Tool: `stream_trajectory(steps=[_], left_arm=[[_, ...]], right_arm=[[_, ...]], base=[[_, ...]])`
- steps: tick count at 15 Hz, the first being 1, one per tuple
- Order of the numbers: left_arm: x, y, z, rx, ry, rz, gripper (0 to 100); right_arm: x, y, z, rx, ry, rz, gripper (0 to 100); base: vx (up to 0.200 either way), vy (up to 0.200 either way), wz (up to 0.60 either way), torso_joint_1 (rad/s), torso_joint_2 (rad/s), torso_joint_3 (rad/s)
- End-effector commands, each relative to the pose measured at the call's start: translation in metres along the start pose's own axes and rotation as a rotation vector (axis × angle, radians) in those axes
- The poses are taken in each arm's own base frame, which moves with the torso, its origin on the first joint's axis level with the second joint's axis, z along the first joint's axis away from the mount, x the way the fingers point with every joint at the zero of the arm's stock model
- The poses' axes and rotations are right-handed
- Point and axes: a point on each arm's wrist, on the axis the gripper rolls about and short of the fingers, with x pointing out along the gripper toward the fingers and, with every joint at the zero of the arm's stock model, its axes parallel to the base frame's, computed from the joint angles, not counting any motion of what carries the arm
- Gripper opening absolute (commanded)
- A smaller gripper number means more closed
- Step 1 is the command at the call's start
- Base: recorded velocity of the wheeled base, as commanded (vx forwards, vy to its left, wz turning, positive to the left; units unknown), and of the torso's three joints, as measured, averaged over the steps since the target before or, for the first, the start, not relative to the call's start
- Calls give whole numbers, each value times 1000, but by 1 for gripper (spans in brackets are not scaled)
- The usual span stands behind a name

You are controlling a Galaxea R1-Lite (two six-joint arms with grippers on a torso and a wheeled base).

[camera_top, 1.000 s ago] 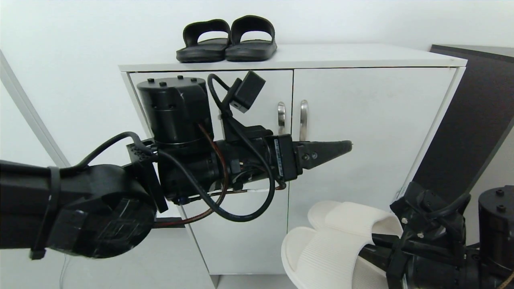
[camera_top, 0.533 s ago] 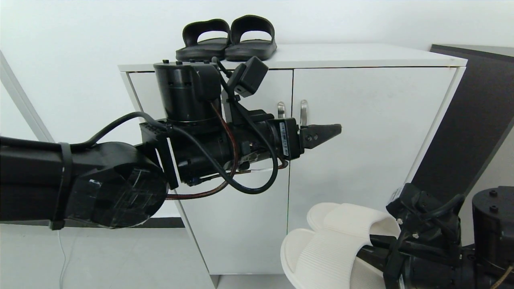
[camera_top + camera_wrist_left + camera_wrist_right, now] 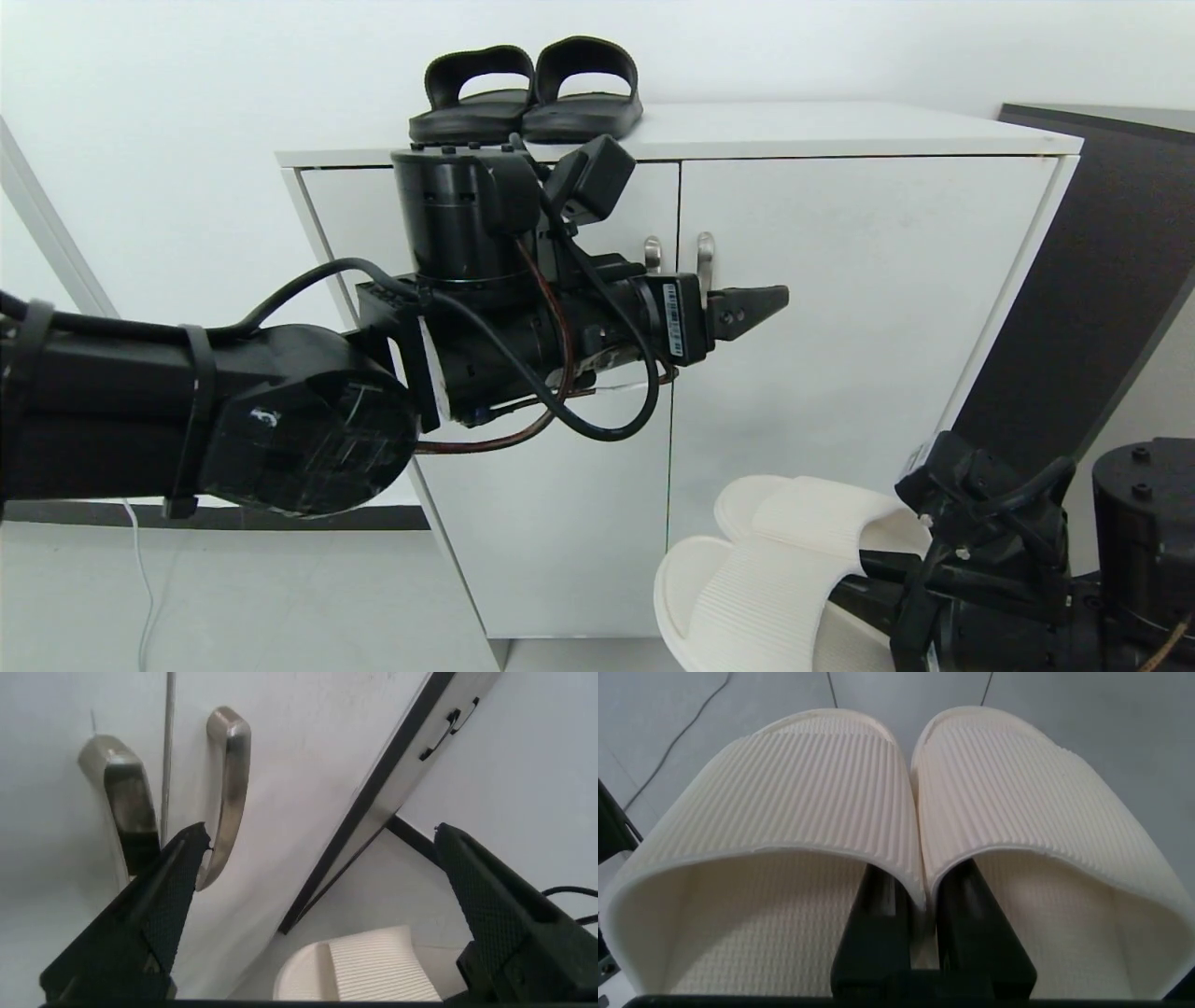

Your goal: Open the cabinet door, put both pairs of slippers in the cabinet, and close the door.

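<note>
Cabinet handle nearer left gripper

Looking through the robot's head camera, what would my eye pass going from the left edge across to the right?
slanted grey strip on the wall → black slippers on the cabinet top → white slippers low down → dark panel beside the cabinet
</note>
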Motion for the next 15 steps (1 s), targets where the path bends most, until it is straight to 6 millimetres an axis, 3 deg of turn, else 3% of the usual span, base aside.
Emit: stream_trajectory(steps=[1, 9, 10, 15], left_arm=[[7, 3, 1, -2, 5, 10, 100], [21, 7, -2, -4, 7, 7, 100], [21, 7, -2, -5, 4, 7, 0], [11, 3, 3, -5, -12, -2, 0]], right_arm=[[-1, 0, 0, -1, -2, 2, 0], [-2, 1, -5, -35, 10, 5, 0], [-3, 1, -4, -35, 9, 5, 0], [-5, 3, -4, -38, 1, 35, 0]], base=[[0, 0, 0, 0, 0, 0], [0, 0, 0, 0, 0, 0], [0, 0, 0, 0, 0, 0], [0, 0, 0, 0, 0, 0]])
